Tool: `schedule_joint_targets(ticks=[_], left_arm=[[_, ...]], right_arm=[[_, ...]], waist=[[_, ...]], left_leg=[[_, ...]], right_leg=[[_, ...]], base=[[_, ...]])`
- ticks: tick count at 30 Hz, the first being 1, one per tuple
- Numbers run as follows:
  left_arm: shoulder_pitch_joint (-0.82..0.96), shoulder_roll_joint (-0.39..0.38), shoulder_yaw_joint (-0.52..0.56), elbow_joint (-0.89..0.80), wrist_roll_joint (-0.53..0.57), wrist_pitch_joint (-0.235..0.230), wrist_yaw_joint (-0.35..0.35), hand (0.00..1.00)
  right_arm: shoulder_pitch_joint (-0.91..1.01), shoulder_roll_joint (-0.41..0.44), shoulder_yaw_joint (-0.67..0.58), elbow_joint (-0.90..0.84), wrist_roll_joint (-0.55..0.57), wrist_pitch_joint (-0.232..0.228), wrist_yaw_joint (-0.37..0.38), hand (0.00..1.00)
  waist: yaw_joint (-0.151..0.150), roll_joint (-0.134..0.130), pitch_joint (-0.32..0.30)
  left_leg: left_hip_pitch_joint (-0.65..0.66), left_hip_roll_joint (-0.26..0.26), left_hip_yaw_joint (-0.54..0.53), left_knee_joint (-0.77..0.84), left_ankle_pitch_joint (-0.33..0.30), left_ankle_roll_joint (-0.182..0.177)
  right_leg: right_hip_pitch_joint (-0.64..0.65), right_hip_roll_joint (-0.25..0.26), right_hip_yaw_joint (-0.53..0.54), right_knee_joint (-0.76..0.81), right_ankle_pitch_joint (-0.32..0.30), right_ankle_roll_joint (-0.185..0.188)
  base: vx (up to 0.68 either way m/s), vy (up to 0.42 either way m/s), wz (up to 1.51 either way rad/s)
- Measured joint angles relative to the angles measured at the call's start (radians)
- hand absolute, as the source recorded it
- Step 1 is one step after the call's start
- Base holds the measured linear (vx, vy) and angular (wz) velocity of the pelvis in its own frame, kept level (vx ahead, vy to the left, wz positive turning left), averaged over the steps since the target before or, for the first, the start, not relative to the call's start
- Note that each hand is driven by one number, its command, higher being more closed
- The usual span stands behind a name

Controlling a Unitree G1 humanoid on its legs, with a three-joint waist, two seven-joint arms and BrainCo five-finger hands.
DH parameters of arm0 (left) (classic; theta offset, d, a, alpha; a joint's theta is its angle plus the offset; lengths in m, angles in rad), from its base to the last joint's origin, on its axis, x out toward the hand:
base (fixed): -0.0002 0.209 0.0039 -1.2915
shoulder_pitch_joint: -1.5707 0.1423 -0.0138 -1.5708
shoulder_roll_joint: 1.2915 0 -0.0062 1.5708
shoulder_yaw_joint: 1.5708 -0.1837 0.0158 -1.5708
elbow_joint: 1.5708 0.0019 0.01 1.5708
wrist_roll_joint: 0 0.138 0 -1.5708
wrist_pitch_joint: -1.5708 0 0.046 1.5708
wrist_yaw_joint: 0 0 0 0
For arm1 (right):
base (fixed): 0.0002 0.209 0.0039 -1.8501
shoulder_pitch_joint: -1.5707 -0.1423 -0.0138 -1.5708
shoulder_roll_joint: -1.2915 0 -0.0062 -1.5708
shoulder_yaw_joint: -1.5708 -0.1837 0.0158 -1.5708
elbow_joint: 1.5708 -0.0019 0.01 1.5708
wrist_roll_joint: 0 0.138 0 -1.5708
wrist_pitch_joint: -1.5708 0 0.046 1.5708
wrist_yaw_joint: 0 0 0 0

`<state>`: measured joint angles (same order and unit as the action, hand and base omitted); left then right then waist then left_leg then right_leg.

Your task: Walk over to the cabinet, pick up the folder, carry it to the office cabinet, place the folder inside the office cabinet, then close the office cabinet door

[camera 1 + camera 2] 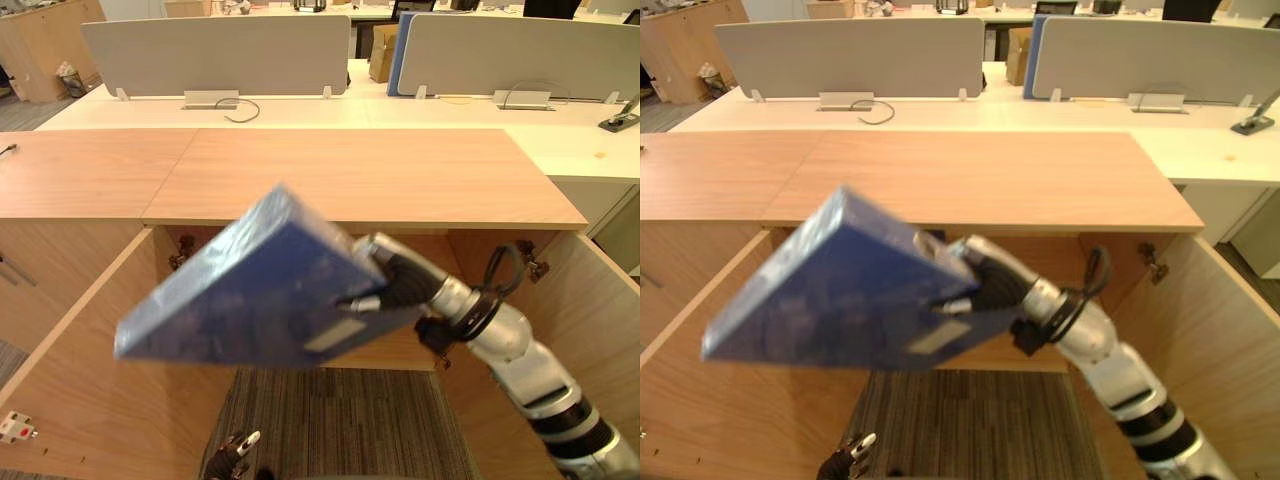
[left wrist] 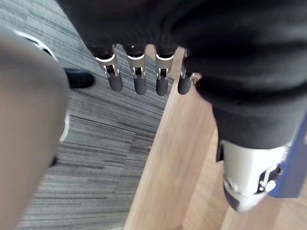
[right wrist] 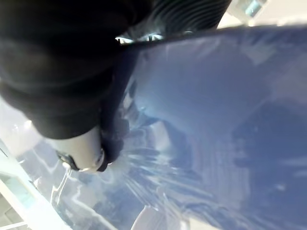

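1. Blue, glossy, flat folder (image 1: 250,290) is up in the air, tilted with one corner high, right in front of the open mouth of the light wooden office cabinet (image 1: 380,175).
2. The right hand (image 1: 392,282) has it by the edge on the robot's right. Fingers curl over one face and the thumb (image 3: 85,153) clamps against the other, a firm pinch.
3. The folder hangs between the two swung-open wooden doors, the left door (image 1: 80,390) and the right door (image 1: 590,300), and is not yet set down inside.
4. The left hand (image 2: 139,79) is down low beside the left door's edge, over striped grey carpet (image 1: 340,420). Its fingers are straight and relaxed, holding nothing.
5. Beyond the cabinet top stand pale desks with grey divider panels (image 1: 215,55).
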<state>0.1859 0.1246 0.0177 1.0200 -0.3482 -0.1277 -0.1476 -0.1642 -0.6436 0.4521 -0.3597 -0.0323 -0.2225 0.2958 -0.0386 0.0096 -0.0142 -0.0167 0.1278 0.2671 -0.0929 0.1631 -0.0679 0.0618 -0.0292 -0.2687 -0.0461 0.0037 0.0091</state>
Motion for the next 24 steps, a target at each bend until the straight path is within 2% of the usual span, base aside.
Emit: schedule_joint_targets(ticks=[1,3,6,8,11,13,15,18,19,20,21,22,23,24], left_arm=[[-0.003,-0.001,0.013,0.006,0.01,0.0,0.006,0.0],[-0.01,0.005,0.044,0.014,0.06,0.0,0.021,0.0],[-0.015,0.016,0.071,0.016,0.114,0.0,0.034,0.0],[-0.016,0.029,0.084,0.033,0.159,0.003,0.044,0.0],[-0.009,0.037,0.083,0.037,0.224,0.006,0.057,0.0],[-0.004,0.034,0.08,0.037,0.243,0.006,0.061,0.0],[-0.004,0.034,0.078,0.035,0.251,0.006,0.065,0.0],[-0.013,0.026,0.073,0.023,0.261,0.003,0.07,0.0],[-0.016,0.022,0.069,0.012,0.261,0.003,0.074,0.0],[-0.016,0.016,0.061,-0.009,0.261,0.0,0.078,0.0],[-0.016,0.011,0.058,-0.018,0.262,-0.002,0.078,0.0],[-0.016,0.008,0.058,-0.019,0.262,-0.002,0.078,0.0],[-0.016,0.003,0.058,-0.019,0.263,-0.002,0.078,0.0],[-0.016,0.0,0.058,-0.019,0.264,-0.001,0.078,0.0]], right_arm=[[0.009,0.0,0.041,0.026,-0.006,-0.008,0.007,1.0],[0.013,0.0,0.204,0.174,-0.07,-0.018,0.043,1.0],[0.014,0.0,0.278,0.362,-0.185,-0.022,0.074,1.0],[0.01,0.021,0.246,0.504,-0.242,-0.036,0.043,1.0],[-0.008,0.029,0.168,0.727,-0.389,-0.03,0.017,1.0],[-0.012,0.03,0.109,0.882,-0.512,-0.002,-0.007,1.0],[-0.028,0.038,0.043,0.962,-0.563,0.025,-0.028,1.0],[-0.074,0.078,-0.108,1.049,-0.569,0.063,-0.073,1.0],[-0.093,0.102,-0.175,1.078,-0.528,0.081,-0.088,1.0],[-0.112,0.144,-0.283,1.114,-0.422,0.11,-0.112,1.0],[-0.13,0.186,-0.368,1.133,-0.268,0.137,-0.135,1.0],[-0.139,0.204,-0.393,1.14,-0.161,0.144,-0.144,1.0],[-0.156,0.235,-0.419,1.14,0.041,0.152,-0.157,1.0],[-0.173,0.264,-0.432,1.139,0.169,0.152,-0.159,1.0]], waist=[[0.0,-0.002,0.001],[0.004,-0.009,0.006],[0.017,-0.013,0.016],[0.023,-0.011,0.027],[0.033,-0.008,0.048],[0.034,-0.004,0.056],[0.035,0.003,0.079],[0.031,0.026,0.099],[0.03,0.034,0.11],[0.031,0.045,0.122],[0.031,0.055,0.131],[0.032,0.058,0.135],[0.032,0.064,0.149],[0.032,0.067,0.162]], left_leg=[[0.0,0.0,0.0,0.0,0.0,0.0],[0.0,-0.002,0.0,0.0,-0.003,-0.004],[-0.002,-0.002,-0.001,0.0,-0.009,-0.012],[-0.011,-0.002,-0.003,0.0,-0.01,-0.012],[-0.02,-0.008,-0.01,0.0,-0.012,-0.009],[-0.037,-0.019,-0.036,0.001,-0.012,-0.005],[-0.039,-0.026,-0.043,0.004,-0.009,-0.001],[-0.05,-0.037,-0.057,0.005,-0.008,0.001],[-0.051,-0.04,-0.059,0.005,-0.006,0.003],[-0.051,-0.044,-0.063,0.005,-0.005,0.004],[-0.053,-0.045,-0.067,0.005,-0.003,0.005],[-0.053,-0.045,-0.068,0.005,-0.003,0.004],[-0.053,-0.044,-0.068,0.005,0.002,0.001],[-0.053,-0.044,-0.068,0.005,0.007,0.0]], right_leg=[[0.0,0.001,0.0,-0.001,0.0,0.0],[0.0,0.003,0.001,-0.004,0.0,0.0],[-0.003,0.002,0.001,-0.003,-0.005,0.006],[-0.012,0.002,-0.002,-0.003,-0.005,0.005],[-0.019,-0.004,-0.011,0.001,-0.012,0.01],[-0.024,-0.012,-0.033,0.005,-0.017,0.019],[-0.027,-0.019,-0.047,0.017,-0.019,0.017],[-0.031,-0.03,-0.059,0.02,-0.025,0.022],[-0.031,-0.031,-0.061,0.02,-0.025,0.022],[-0.027,-0.031,-0.067,0.02,-0.027,0.025],[-0.025,-0.033,-0.075,0.02,-0.028,0.027],[-0.025,-0.034,-0.076,0.02,-0.028,0.027],[-0.025,-0.037,-0.078,0.021,-0.028,0.027],[-0.025,-0.037,-0.078,0.022,-0.028,0.027]], base=[[0.0,0.0,0.0],[-0.04,0.018,-0.02],[-0.03,0.019,0.0],[-0.02,0.015,0.0],[0.0,0.028,0.09],[0.05,0.028,0.29],[0.09,0.03,0.2],[0.07,0.033,0.12],[0.05,0.029,0.07],[0.03,0.012,0.14],[0.02,0.008,0.13],[0.01,0.021,0.1],[0.0,0.0,0.0],[0.0,0.0,0.0]])
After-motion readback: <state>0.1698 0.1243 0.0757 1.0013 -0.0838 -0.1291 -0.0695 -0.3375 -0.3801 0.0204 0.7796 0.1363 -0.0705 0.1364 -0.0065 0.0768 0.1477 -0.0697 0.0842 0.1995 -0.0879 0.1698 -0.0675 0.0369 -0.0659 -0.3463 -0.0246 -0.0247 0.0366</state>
